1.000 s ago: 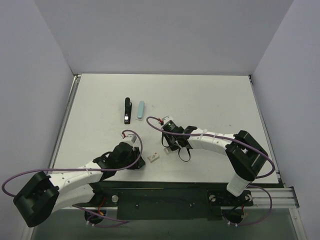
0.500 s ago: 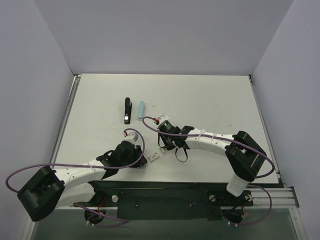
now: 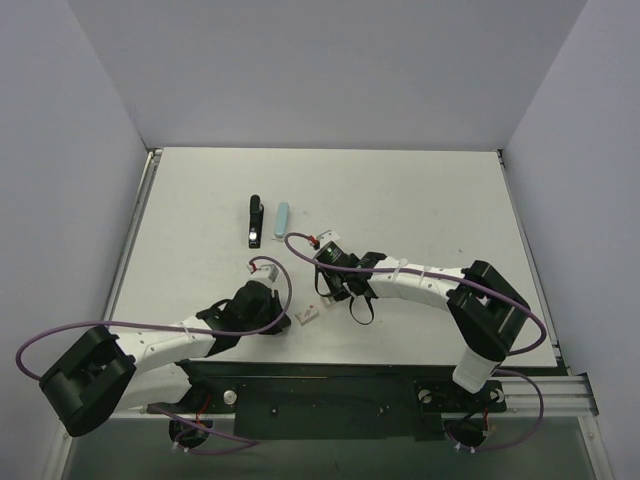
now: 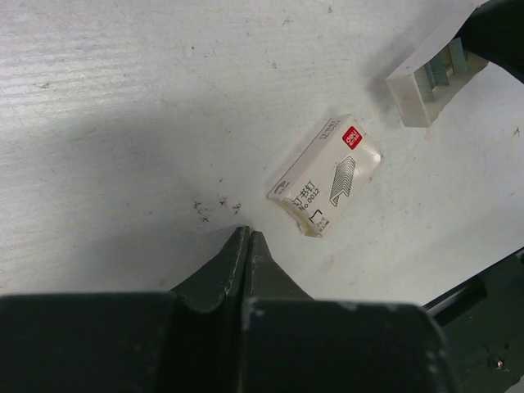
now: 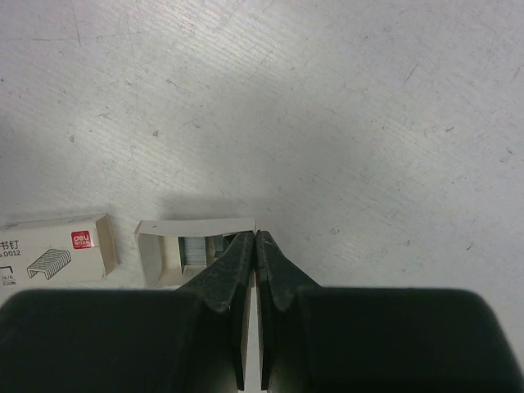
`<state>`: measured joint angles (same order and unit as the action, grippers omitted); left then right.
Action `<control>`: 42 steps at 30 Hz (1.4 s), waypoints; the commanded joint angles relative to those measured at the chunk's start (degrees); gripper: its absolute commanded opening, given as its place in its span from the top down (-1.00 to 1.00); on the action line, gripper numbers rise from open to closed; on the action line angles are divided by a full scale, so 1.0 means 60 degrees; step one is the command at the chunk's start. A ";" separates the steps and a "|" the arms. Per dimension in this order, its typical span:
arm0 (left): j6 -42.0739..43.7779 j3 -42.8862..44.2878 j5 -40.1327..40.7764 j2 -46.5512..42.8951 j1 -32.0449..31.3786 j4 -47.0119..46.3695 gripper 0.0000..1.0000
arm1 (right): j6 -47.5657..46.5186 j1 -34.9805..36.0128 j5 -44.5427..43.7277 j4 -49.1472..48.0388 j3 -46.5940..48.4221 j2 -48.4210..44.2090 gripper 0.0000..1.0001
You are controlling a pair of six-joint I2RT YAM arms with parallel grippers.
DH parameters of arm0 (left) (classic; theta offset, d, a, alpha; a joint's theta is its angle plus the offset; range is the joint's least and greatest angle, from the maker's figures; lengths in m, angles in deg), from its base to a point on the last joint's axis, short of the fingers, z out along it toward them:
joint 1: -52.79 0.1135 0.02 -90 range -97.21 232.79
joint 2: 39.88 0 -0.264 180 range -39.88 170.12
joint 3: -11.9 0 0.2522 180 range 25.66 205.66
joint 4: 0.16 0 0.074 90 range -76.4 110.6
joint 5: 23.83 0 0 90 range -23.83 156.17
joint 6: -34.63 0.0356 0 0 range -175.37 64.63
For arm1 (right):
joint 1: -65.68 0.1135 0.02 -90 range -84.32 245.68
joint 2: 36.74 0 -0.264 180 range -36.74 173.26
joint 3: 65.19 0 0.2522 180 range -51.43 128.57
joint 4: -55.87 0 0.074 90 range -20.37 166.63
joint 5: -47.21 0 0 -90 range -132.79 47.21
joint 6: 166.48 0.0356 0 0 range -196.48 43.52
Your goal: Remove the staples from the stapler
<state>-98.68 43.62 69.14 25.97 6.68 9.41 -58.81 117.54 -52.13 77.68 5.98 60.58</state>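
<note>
Well, the stapler [image 3: 255,222] lies far up the table [image 3: 420,200], well apart from both arms; the left gripper [image 4: 248,237] is pinched together on nothing beside a staple box [image 4: 326,176] and the right gripper is pinching the edge of the open white tray, so unloading looks unstarted

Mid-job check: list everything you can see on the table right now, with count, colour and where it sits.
stapler: one, black, far-left part of the table, beyond both arms
small bar: one, pale blue, just right of the stapler, not touching it
staple box sleeve: one, white with a red logo, near edge, in front of the left gripper
inner tray: one, white, beside the sleeve
staples: silvery, in the tray, count unclear
table: one, white
left gripper: shut, tips near the sleeve
right gripper: shut, tips at the tray's edge
</note>
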 commanded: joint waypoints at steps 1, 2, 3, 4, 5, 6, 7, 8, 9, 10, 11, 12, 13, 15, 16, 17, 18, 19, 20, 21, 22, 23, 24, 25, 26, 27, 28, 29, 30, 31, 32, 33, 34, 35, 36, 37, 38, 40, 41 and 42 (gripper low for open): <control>0.0026 0.0245 0.0122 0.0246 -0.0079 0.0053 1.00 | 0.0175 0.0073 -0.0245 0.0371 0.0378 0.0084 1.00; 0.0011 0.0259 0.0122 0.0290 -0.0065 0.0024 1.00 | 0.0204 0.0059 -0.0215 0.0371 0.0364 0.0084 1.00; 0.0026 0.0274 0.0122 0.0349 -0.0079 0.0009 1.00 | 0.0219 0.0073 -0.0201 0.0371 0.0407 0.0099 1.00; 0.0026 0.0289 0.0107 0.0364 -0.0079 0.0009 1.00 | 0.0233 0.0073 -0.0201 0.0371 0.0408 0.0113 1.00; 0.0011 0.0318 0.0107 0.0422 -0.0094 0.0009 1.00 | 0.0233 0.0073 -0.0186 0.0371 0.0437 0.0157 1.00; 0.0011 0.0318 0.0107 0.0437 -0.0123 -0.0005 1.00 | 0.0248 0.0088 -0.0186 0.0371 0.0437 0.0172 1.00; 0.0011 0.0332 0.0107 0.0466 -0.0123 -0.0020 1.00 | 0.0248 0.0073 -0.0186 0.0386 0.0452 0.0230 1.00; -0.0003 0.0333 0.0107 0.0466 -0.0123 -0.0049 1.00 | 0.0248 0.0088 -0.0186 0.0386 0.0452 0.0260 1.00; -0.0003 0.0333 0.0121 0.0495 -0.0138 -0.0035 1.00 | 0.0248 0.0102 -0.0200 0.0386 0.0466 0.0318 1.00; -0.0018 0.0333 0.0107 0.0525 -0.0138 -0.0078 1.00 | 0.0277 0.0103 -0.0215 0.0386 0.0481 0.0362 1.00; -0.0033 0.0333 0.0107 0.0540 -0.0152 -0.0093 1.00 | 0.0292 0.0117 -0.0215 0.0386 0.0495 0.0435 1.00; -0.0033 0.0347 0.0107 0.0569 -0.0167 -0.0122 1.00 | 0.0307 0.0146 -0.0201 0.0386 0.0496 0.0421 1.00; -0.0047 0.0347 0.0107 0.0583 -0.0182 -0.0152 1.00 | 0.0307 0.0146 -0.0201 0.0357 0.0525 0.0450 1.00; -0.0077 0.0362 0.0107 0.0627 -0.0211 -0.0167 1.00 | 0.0321 0.0205 -0.0259 0.0371 0.0539 0.0508 1.00; -0.0077 0.0376 0.0107 0.0628 -0.0240 -0.0167 1.00 | 0.0321 0.0205 -0.0274 0.0371 0.0554 0.0509 1.00; -0.0091 0.0377 0.0107 0.0642 -0.0240 -0.0167 1.00 | 0.0336 0.0205 -0.0274 0.0371 0.0540 0.0538 1.00; -0.0091 0.0391 0.0107 0.0613 -0.0255 -0.0181 1.00 | 0.0365 0.0220 -0.0274 0.0371 0.0540 0.0538 1.00; -0.0106 0.0391 0.0107 0.0627 -0.0269 -0.0167 1.00 | 0.0365 0.0220 -0.0259 0.0371 0.0554 0.0553 1.00; -0.0106 0.0391 0.0136 0.0599 -0.0299 -0.0181 1.00 | 0.0380 0.0249 -0.0245 0.0371 0.0554 0.0567 1.00; -0.0120 0.0391 0.0122 0.0598 -0.0299 -0.0167 1.00 | 0.0380 0.0264 -0.0230 0.0371 0.0569 0.0567 1.00; -0.0121 0.0377 0.0136 0.0584 -0.0313 -0.0167 1.00 | 0.0394 0.0293 -0.0244 0.0371 0.0569 0.0567 1.00; -0.0121 0.0377 0.0151 0.0613 -0.0314 -0.0167 1.00 | 0.0395 0.0293 -0.0244 0.0371 0.0583 0.0582 1.00; -0.0135 0.0377 0.0151 0.0613 -0.0328 -0.0167 1.00 | 0.0424 0.0322 -0.0244 0.0371 0.0612 0.0597 1.00; -0.0135 0.0362 0.0151 0.0598 -0.0328 -0.0181 1.00 | 0.0438 0.0322 -0.0230 0.0371 0.0613 0.0611 1.00; -0.0135 0.0362 0.0151 0.0613 -0.0343 -0.0181 1.00 | 0.0439 0.0351 -0.0230 0.0357 0.0627 0.0626 1.00; -0.0150 0.0347 0.0165 0.0627 -0.0343 -0.0196 1.00 | 0.0453 0.0366 -0.0230 0.0357 0.0627 0.0641 1.00; -0.0150 0.0333 0.0166 0.0628 -0.0343 -0.0196 1.00 | 0.0468 0.0381 -0.0215 0.0371 0.0642 0.0641 1.00; -0.0164 0.0333 0.0180 0.0642 -0.0357 -0.0210 1.00 | 0.0468 0.0395 -0.0201 0.0371 0.0642 0.0641 1.00; -0.0150 0.0333 0.0195 0.0657 -0.0357 -0.0211 1.00 | 0.0468 0.0395 -0.0186 0.0357 0.0671 0.0670 1.00; -0.0150 0.0333 0.0180 0.0657 -0.0357 -0.0211 1.00 | 0.0482 0.0424 -0.0157 0.0371 0.0686 0.0670 1.00; -0.0164 0.0333 0.0180 0.0657 -0.0357 -0.0225 1.00 | 0.0483 0.0425 -0.0142 0.0400 0.0730 0.0684 1.00; -0.0150 0.0333 0.0209 0.0671 -0.0357 -0.0225 1.00 | 0.0483 0.0439 -0.0127 0.0401 0.0744 0.0685 1.00; -0.0150 0.0333 0.0195 0.0686 -0.0357 -0.0225 1.00 | 0.0483 0.0439 -0.0127 0.0430 0.0774 0.0699 1.00; -0.0150 0.0333 0.0195 0.0686 -0.0357 -0.0225 1.00 | 0.0483 0.0468 -0.0127 0.0430 0.0803 0.0728 1.00; -0.0150 0.0333 0.0195 0.0701 -0.0357 -0.0240 1.00 | 0.0483 0.0469 -0.0127 0.0445 0.0818 0.0743 1.00; -0.0150 0.0333 0.0209 0.0715 -0.0372 -0.0225 1.00 | 0.0483 0.0469 -0.0127 0.0459 0.0832 0.0729 1.00; -0.0150 0.0333 0.0210 0.0715 -0.0372 -0.0225 1.00 | 0.0483 0.0469 -0.0127 0.0474 0.0862 0.0758 1.00; -0.0150 0.0333 0.0210 0.0715 -0.0387 -0.0225 1.00 | 0.0512 0.0498 -0.0113 0.0474 0.0876 0.0787 1.00; -0.0164 0.0333 0.0210 0.0701 -0.0372 -0.0225 1.00 | 0.0512 0.0513 -0.0098 0.0489 0.0876 0.0802 1.00; -0.0136 0.0347 0.0210 0.0715 -0.0372 -0.0225 1.00 | 0.0512 0.0513 -0.0112 0.0503 0.0891 0.0802 1.00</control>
<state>-99.77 44.88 69.44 29.31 4.84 6.77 -56.67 119.86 -52.24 78.43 9.25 64.43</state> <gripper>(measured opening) 0.026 0.002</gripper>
